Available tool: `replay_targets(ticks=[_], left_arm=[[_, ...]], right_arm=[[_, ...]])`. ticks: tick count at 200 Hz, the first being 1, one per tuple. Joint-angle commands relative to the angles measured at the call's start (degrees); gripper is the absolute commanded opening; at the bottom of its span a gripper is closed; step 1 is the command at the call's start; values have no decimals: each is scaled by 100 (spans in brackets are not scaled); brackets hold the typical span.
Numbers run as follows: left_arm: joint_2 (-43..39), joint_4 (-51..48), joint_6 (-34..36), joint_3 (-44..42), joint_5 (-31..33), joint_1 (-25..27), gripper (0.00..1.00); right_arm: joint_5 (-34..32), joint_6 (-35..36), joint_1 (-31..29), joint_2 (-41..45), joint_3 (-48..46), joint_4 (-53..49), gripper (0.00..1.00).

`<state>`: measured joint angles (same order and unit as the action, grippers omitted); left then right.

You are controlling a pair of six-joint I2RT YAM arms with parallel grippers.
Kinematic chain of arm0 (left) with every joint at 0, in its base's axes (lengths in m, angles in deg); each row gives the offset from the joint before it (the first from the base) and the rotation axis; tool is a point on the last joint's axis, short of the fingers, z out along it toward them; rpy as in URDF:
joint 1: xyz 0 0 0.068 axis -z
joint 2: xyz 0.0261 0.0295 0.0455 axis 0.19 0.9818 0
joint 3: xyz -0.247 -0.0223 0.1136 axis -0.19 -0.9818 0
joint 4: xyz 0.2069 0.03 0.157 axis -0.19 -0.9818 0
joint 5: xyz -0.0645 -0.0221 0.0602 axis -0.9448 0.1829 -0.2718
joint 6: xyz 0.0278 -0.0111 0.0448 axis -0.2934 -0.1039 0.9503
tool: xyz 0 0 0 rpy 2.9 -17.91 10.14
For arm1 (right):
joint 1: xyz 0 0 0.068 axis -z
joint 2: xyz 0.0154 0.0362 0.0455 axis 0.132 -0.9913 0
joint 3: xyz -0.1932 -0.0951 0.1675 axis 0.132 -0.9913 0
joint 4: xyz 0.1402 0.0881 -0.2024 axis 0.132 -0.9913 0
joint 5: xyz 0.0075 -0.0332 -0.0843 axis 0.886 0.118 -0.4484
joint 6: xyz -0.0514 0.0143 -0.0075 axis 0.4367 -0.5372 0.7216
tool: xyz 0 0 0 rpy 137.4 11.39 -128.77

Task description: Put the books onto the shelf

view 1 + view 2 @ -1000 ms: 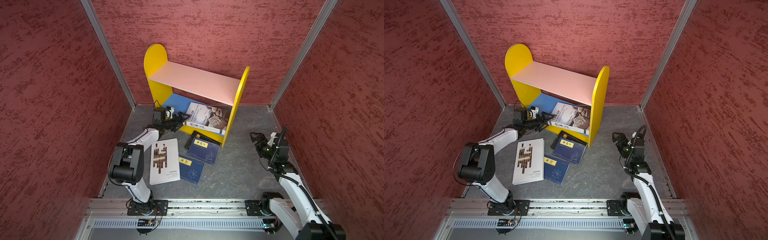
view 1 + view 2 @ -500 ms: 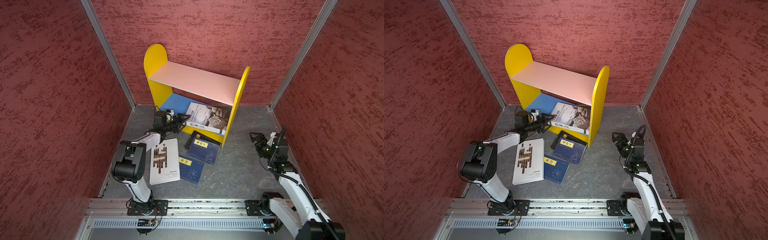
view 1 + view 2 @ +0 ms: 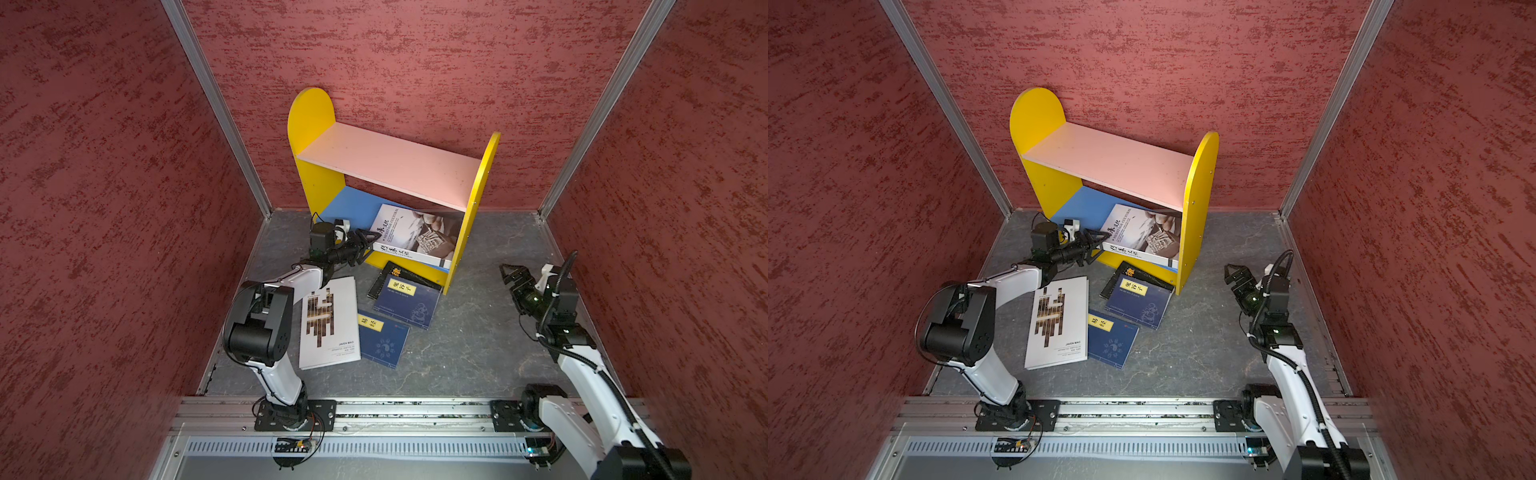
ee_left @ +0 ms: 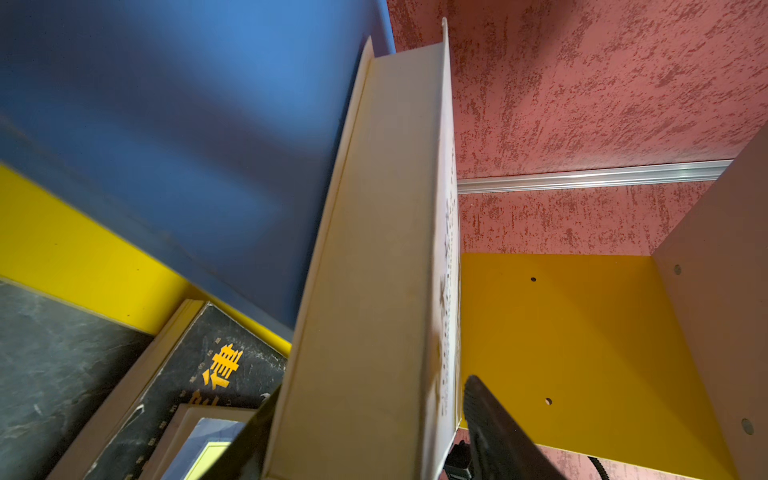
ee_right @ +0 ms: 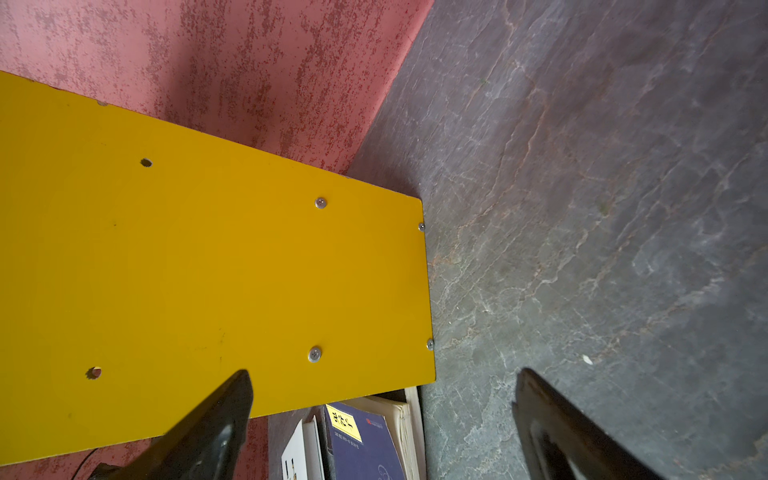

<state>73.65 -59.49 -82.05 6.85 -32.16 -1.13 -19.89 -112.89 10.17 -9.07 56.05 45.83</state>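
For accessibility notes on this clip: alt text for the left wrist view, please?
A white book lies with one end between the black fingers of the left gripper; whether it is clamped is unclear. Around it: the shelf's blue lower board, a yellow side panel, and a black book with orange characters on the floor.

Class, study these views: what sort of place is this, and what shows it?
Probably a robot test cell: two arms bolted to a rail, red walls boxing in a grey floor, and a shelf with scattered books.

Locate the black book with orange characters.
In both top views the black book lies flat on the floor in front of the shelf, near its right panel, partly under a navy book.
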Motion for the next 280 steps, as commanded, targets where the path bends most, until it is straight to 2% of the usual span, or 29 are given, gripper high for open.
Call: replay_targets(ticks=[1, 42, 66, 112, 142, 163, 199, 280], left_arm=[[27, 200, 46, -72, -16, 20, 57], [18, 495, -28, -101, -141, -49, 44], [36, 729, -51, -73, -324, -146, 40], [14, 715, -6, -15, -633, -428, 36], [190, 300, 172, 261, -1264, -629, 36], [298, 101, 259, 449, -1486, -688, 35], [383, -117, 362, 600, -1373, -606, 36], [597, 684, -231, 453, -829, -154, 36]], right_arm=[[-141, -57, -48, 133, -28, 10, 99], [-203, -92, -47, 206, -103, -29, 99], [-203, -92, -45, 178, -98, -43, 99], [-209, -83, -47, 140, -98, -60, 99], [-212, -84, -41, 92, -101, -52, 99], [-199, -87, -43, 42, -89, -43, 99], [-225, -92, -48, 19, -81, -34, 99], [-291, -163, -44, 12, -142, 1, 99]])
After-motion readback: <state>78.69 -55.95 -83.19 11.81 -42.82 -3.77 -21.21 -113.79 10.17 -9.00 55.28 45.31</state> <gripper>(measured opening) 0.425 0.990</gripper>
